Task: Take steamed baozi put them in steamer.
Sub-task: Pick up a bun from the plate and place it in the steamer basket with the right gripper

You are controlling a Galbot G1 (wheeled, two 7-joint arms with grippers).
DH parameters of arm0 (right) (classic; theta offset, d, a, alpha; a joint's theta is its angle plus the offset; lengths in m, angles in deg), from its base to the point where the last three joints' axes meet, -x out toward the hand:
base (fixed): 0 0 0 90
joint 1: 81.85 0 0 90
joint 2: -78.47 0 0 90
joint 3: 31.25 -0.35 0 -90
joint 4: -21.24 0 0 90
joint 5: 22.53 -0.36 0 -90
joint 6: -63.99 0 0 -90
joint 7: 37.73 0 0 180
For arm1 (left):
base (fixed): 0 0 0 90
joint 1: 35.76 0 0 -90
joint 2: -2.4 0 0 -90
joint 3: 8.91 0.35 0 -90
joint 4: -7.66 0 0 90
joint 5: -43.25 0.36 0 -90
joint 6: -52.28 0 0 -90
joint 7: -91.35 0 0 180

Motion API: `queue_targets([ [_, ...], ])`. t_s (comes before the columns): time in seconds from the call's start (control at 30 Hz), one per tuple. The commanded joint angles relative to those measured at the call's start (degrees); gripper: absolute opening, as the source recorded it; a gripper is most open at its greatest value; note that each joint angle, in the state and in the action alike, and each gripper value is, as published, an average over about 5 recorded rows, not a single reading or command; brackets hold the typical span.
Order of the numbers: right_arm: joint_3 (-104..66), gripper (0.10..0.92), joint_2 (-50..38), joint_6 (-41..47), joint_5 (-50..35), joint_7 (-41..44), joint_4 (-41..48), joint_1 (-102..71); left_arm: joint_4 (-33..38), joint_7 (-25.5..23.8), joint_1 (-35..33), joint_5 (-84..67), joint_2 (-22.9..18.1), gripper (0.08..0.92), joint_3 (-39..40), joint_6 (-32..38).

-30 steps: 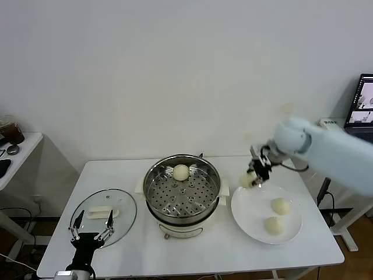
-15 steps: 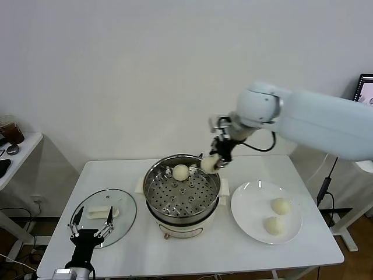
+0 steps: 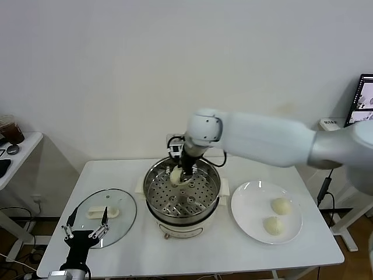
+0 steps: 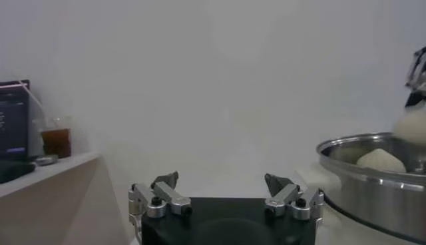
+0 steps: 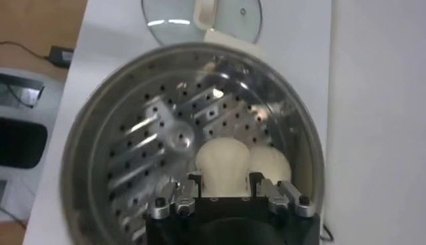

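At the 7 o'clock corner of the white counter (image 3: 245, 256) the left tool (image 3: 83, 234) hangs idle with its fingers spread wide and nothing between them, just in front of the glass lid (image 3: 119, 221), which lies flat at about 8 o'clock.

At the counter's centre stands the steamer (image 3: 204, 198). The right tool (image 3: 181, 172) is over the 12 o'clock part of its perforated tray (image 5: 153, 146), clamped narrowly on one steamed baozi (image 5: 223, 162). In the right wrist view a second baozi (image 5: 271, 165) sits on the tray, touching or just beside the held one.

At 3 o'clock the white plate (image 3: 250, 217) carries two more baozi, one (image 3: 281, 205) toward its far side and one (image 3: 272, 224) nearer.

The likely trouble is crowding: if the held bun is let go against its neighbour, it may roll, lean on the other, or stick to it. A release from too high could make it bounce toward the steamer's wall. The soft dough may also cling to the fingers as they part and be dragged upward. The tool's fingers could catch the steel rim on the way out.

No brand, label or writing can be read on the steamer, lid or plate.
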Motion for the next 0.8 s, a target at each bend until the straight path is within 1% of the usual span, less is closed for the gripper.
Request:
queue_targets([
  [0.03, -1.1, 0.441, 6.3, 1.4, 0.8, -2.2, 4.9, -4.6, 0.1, 0.0, 0.0, 0.0, 0.0, 0.823, -0.2, 0.0],
  [0.53, -1.3, 0.445, 9.0, 0.6, 2.4, -2.1, 8.1, -5.8, -0.2, -0.1, 0.4, -0.1, 0.0, 0.823, -0.2, 0.2],
  [0.63, -1.4, 0.476, 9.2, 0.4, 3.0, -1.9, 9.0, -6.2, -0.2, -0.1, 0.4, -0.1, -0.1, 0.823, -0.1, 0.2],
  [0.73, -1.4, 0.535, 9.1, 0.2, 3.7, -1.4, 9.4, -6.3, -0.2, -0.2, 0.4, -0.1, -0.1, 0.823, -0.1, 0.2],
  [0.8, -1.6, 0.590, 8.7, 0.1, 4.2, -1.1, 9.2, -6.1, -0.2, -0.2, 0.4, -0.1, -0.1, 0.823, -0.1, 0.2],
])
